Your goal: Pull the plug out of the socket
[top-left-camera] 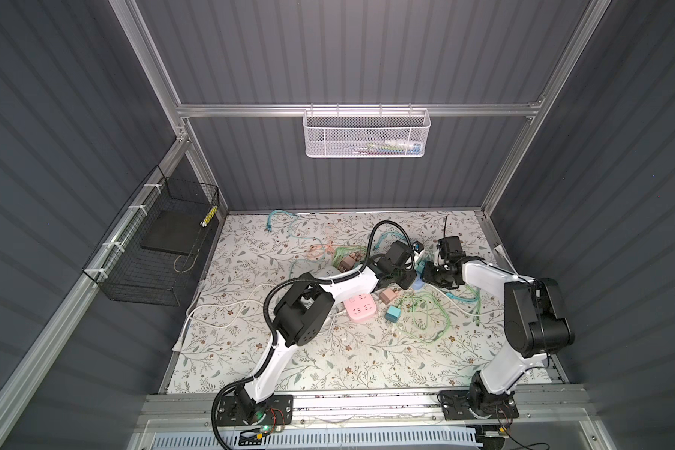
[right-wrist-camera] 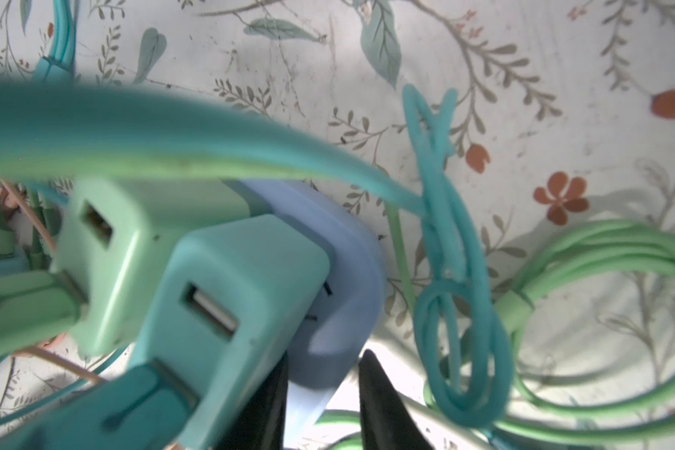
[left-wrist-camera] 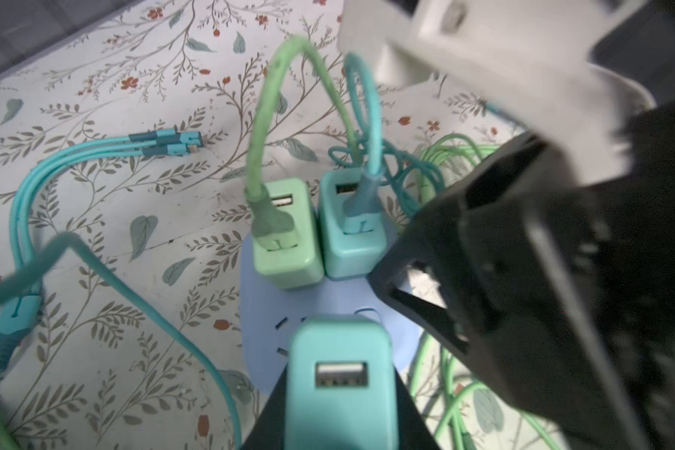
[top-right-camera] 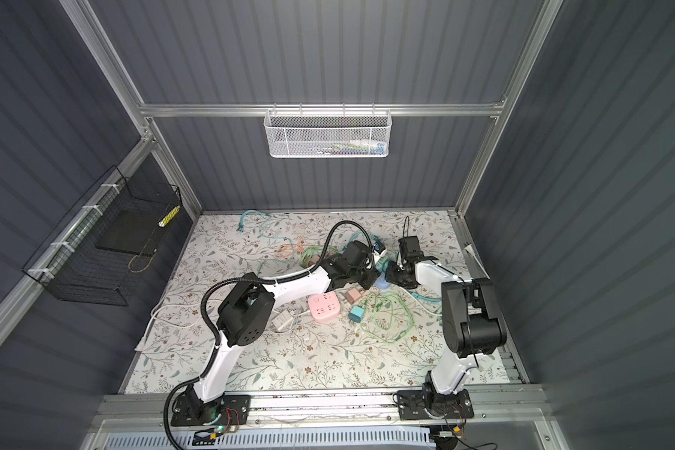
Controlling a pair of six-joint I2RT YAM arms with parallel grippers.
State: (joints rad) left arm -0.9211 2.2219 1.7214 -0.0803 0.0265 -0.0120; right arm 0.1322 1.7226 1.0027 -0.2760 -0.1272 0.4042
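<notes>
A light blue socket lies on the flowered table, seen in both top views. My left gripper is shut on a teal plug directly over the socket's face. Whether its prongs are still in the slots is hidden. A green charger and a teal charger, each with a cable, stand plugged in at the socket's far side. My right gripper is shut on the socket's edge, fingers on either side. Both grippers meet right of the table's middle, towards the back.
A pink power strip, loose brownish chargers, a teal charger and tangled green cables lie nearby. A white cord runs left. A black wire basket hangs on the left wall, a white mesh basket on the back.
</notes>
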